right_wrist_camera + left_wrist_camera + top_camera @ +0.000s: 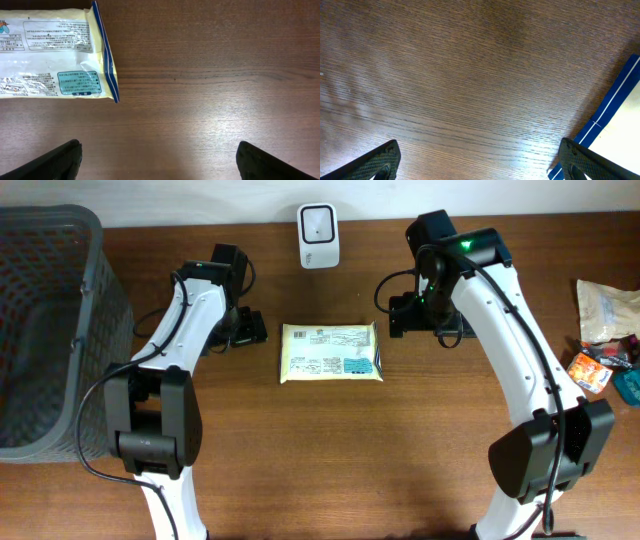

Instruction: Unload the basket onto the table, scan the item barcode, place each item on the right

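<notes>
- One flat, pale-yellow packet [331,353] lies printed side up at mid-desk [330,470], with blue trim along its short edges.
- My left claw [247,328] is just left of the packet, jaws spread wide, gripping nothing. In the wrist view the blue trim runs close beside one fingertip [577,160].
- My right claw [405,315] is just right of the packet, jaws likewise wide apart and empty.
- White scanner [318,224] stands at the far desk edge, beyond the packet.
- Dark mesh basket [50,330] far left; loose snack packs [605,315] far right.
</notes>
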Controlling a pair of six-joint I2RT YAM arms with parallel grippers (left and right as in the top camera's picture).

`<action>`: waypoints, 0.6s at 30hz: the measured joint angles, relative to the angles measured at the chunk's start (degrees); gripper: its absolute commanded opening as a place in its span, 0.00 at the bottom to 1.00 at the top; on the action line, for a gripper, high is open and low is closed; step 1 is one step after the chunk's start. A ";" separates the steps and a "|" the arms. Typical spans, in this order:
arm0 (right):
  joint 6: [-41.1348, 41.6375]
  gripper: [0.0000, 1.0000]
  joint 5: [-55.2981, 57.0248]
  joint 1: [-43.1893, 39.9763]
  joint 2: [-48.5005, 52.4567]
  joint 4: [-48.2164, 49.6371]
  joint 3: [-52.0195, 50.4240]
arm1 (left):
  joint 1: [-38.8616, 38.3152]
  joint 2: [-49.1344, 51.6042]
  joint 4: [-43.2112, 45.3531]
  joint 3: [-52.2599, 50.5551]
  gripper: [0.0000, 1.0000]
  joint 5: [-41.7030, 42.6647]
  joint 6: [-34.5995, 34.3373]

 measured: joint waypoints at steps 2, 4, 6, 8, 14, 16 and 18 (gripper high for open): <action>0.00 0.98 0.00 0.00 0.00 0.00 0.00 | 0.00 0.00 0.00 0.00 0.99 0.00 0.00; 0.00 0.99 0.00 0.00 0.00 0.00 0.00 | 0.00 0.00 0.00 0.00 0.99 0.00 0.00; 0.00 0.98 0.00 0.00 0.00 0.00 0.00 | 0.00 0.00 0.00 0.00 0.99 0.02 0.00; 0.02 0.99 0.00 0.00 0.00 0.00 0.00 | 0.00 0.00 0.00 0.00 0.99 0.00 0.00; 0.17 0.99 -0.02 0.00 0.00 0.17 0.00 | 0.00 0.00 0.00 0.00 0.99 0.00 0.00; 0.68 0.99 -0.02 0.00 0.00 2.27 -0.02 | 0.00 0.00 0.00 0.00 0.99 0.02 0.00; 1.16 0.99 -0.11 0.00 0.00 4.81 -0.02 | 0.00 0.00 0.00 0.00 0.99 0.02 0.00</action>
